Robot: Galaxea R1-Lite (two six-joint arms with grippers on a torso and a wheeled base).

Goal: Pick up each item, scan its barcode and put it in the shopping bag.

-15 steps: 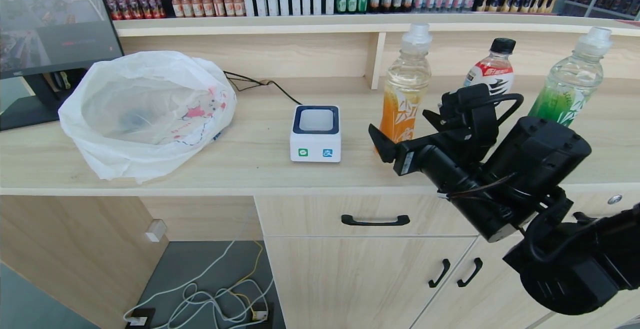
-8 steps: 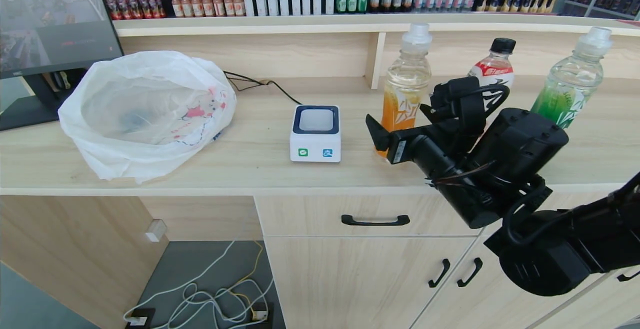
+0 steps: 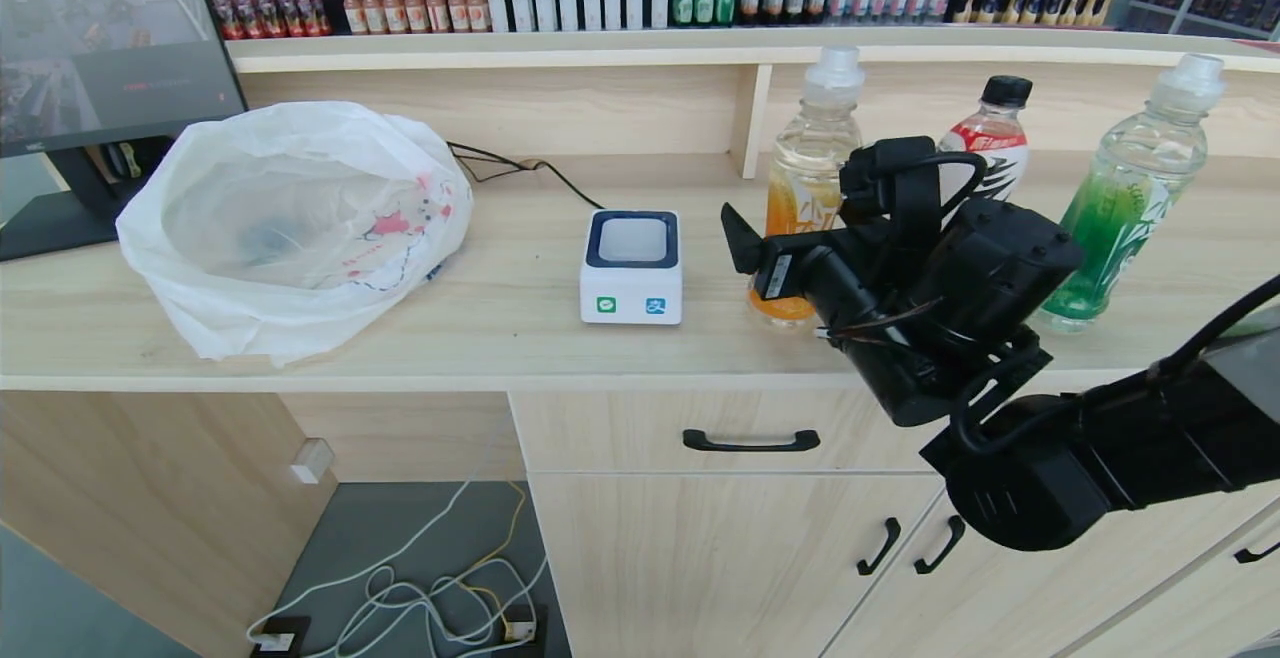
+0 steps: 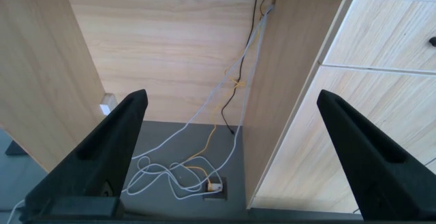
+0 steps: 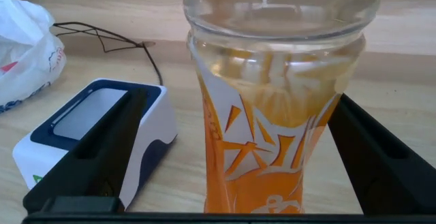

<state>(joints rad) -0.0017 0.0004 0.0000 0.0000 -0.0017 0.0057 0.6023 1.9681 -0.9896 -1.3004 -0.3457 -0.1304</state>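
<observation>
An orange drink bottle [image 3: 808, 163] with a white cap stands on the wooden counter [image 3: 500, 318], right of the white barcode scanner [image 3: 631, 266]. My right gripper [image 3: 797, 238] is open, and its fingers straddle the bottle's lower half. In the right wrist view the bottle [image 5: 272, 135] stands between the fingers [image 5: 95, 169] with a gap on each side, and the scanner [image 5: 95, 132] lies beside it. The white shopping bag [image 3: 295, 223] sits open at the counter's left. My left gripper [image 4: 231, 156] hangs open below the counter, facing floor cables.
A red-and-white bottle with a black cap [image 3: 985, 143] and a green bottle [image 3: 1130, 188] stand right of the orange one. A monitor [image 3: 100, 38] sits at the far left. A raised shelf [image 3: 700, 48] runs along the back. Drawers [image 3: 750, 438] front the counter.
My right arm has moved forward and to the left, bringing its open fingers from in front of the orange bottle to either side of it. Bag and scanner have not moved.
</observation>
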